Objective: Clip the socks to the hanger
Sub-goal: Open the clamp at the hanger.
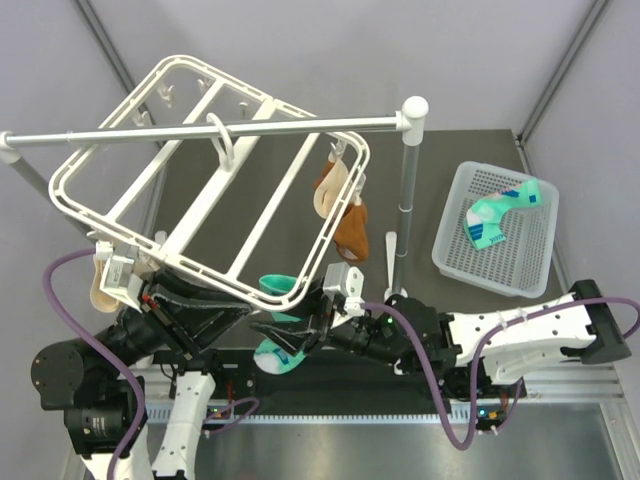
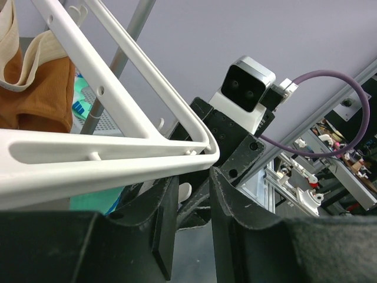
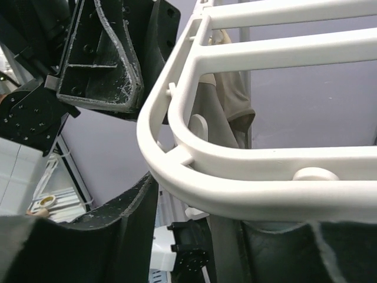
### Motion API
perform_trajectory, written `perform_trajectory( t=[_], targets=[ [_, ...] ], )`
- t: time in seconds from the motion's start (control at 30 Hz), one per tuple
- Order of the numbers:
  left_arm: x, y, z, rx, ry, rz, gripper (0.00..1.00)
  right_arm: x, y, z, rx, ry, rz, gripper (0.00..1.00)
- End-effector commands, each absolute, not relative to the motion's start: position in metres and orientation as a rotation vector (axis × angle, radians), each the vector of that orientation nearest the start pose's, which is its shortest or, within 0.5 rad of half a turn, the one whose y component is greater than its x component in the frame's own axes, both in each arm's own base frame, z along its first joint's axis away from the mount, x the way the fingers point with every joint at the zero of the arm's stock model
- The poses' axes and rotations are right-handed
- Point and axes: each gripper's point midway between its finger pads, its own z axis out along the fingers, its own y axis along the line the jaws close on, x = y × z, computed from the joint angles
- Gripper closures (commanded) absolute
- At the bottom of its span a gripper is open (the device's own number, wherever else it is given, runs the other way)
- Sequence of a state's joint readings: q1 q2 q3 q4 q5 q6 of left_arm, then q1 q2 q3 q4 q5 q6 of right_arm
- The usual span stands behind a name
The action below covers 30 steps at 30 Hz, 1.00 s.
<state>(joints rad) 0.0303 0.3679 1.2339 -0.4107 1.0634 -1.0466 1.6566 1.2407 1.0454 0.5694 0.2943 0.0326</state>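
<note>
The white hanger (image 1: 332,235) hangs by its hook from the grey rail. One teal sock (image 1: 278,288) with white and dark blue patches hangs at the hanger's near corner; I cannot tell whether a clip holds it. A second teal sock (image 1: 495,215) lies in the basket. Both grippers meet at that near corner. My left gripper (image 1: 243,298) is open by a narrow gap just under the frame corner (image 2: 118,150), with nothing between the fingers (image 2: 168,218). My right gripper (image 1: 312,325) is partly open, with the hanger rim (image 3: 265,194) crossing above its fingers (image 3: 118,236).
The grey rail (image 1: 200,130) and its post (image 1: 405,190) cross the back. An orange sock (image 1: 352,230) and a beige sock (image 1: 330,185) hang on the hanger's right side. Another beige piece (image 1: 100,285) hangs at its left corner. The white perforated basket (image 1: 443,232) stands at right.
</note>
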Motion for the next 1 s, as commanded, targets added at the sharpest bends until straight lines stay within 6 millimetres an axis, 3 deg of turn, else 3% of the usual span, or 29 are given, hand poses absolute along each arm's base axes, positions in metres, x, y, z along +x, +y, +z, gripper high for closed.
perform_trajectory(
  t=[0.0, 0.23, 0.5, 0.6, 0.73, 0.8, 0.97],
  targets=[
    [0.008, -0.171, 0.479, 0.369, 1.423, -1.401, 0.68, 0.015, 0.427, 0.437, -0.659, 1.058, 1.287, 0.62],
    [0.007, -0.171, 0.480, 0.372, 1.418, -1.402, 0.68, 0.013, 0.427, 0.443, -0.644, 1.036, 1.307, 0.68],
    [0.003, -0.171, 0.484, 0.383, 1.405, -1.397, 0.69, 0.007, 0.428, 0.442, -0.666, 1.029, 1.330, 0.96],
    [0.004, -0.170, 0.483, 0.369, 1.409, -1.374, 0.64, 0.007, 0.424, 0.444, -0.657, 1.049, 1.350, 1.00],
    [0.001, -0.165, 0.482, 0.368, 1.392, -1.263, 0.45, 0.005, 0.421, 0.441, -0.697, 1.127, 1.354, 1.00],
    [0.000, -0.165, 0.479, 0.367, 1.391, -1.253, 0.40, 0.004, 0.420, 0.439, -0.713, 1.171, 1.359, 1.00],
    [0.000, -0.167, 0.469, 0.384, 1.406, -1.274, 0.37, -0.006, 0.416, 0.444, -0.752, 1.274, 1.427, 1.00]
  ],
)
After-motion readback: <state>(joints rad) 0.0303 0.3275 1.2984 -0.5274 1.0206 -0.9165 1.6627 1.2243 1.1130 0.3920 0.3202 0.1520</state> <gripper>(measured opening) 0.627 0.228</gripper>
